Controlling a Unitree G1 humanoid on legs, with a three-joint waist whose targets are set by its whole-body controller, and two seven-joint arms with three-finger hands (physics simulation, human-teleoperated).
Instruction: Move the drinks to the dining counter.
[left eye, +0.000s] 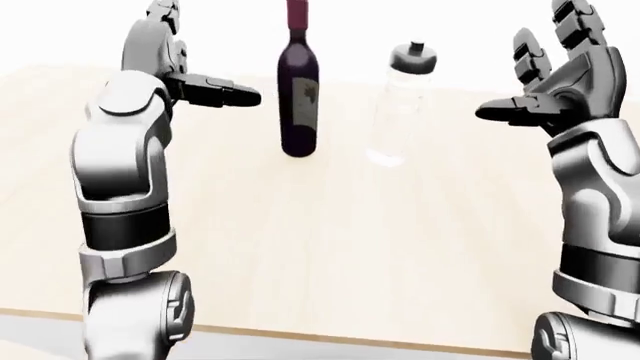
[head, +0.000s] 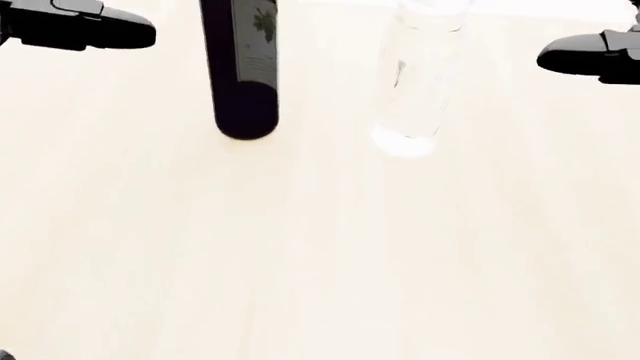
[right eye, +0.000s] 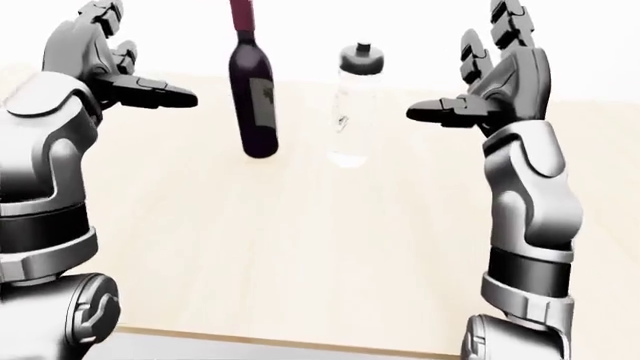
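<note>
Left-eye view: a dark wine bottle (left eye: 298, 94) and a clear water bottle (left eye: 403, 101) stand upright, side by side, on the pale table (left eye: 330, 255). The left robot hand (left eye: 175, 56) and right robot hand (left eye: 555, 79) are raised on either side, fingers spread, grasping nothing. A sideways brush from a fingertip could tip either tall bottle.

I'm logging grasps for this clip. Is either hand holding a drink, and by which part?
Nothing is held. The left hand and right hand are open, apart from the wine bottle and water bottle.
</note>
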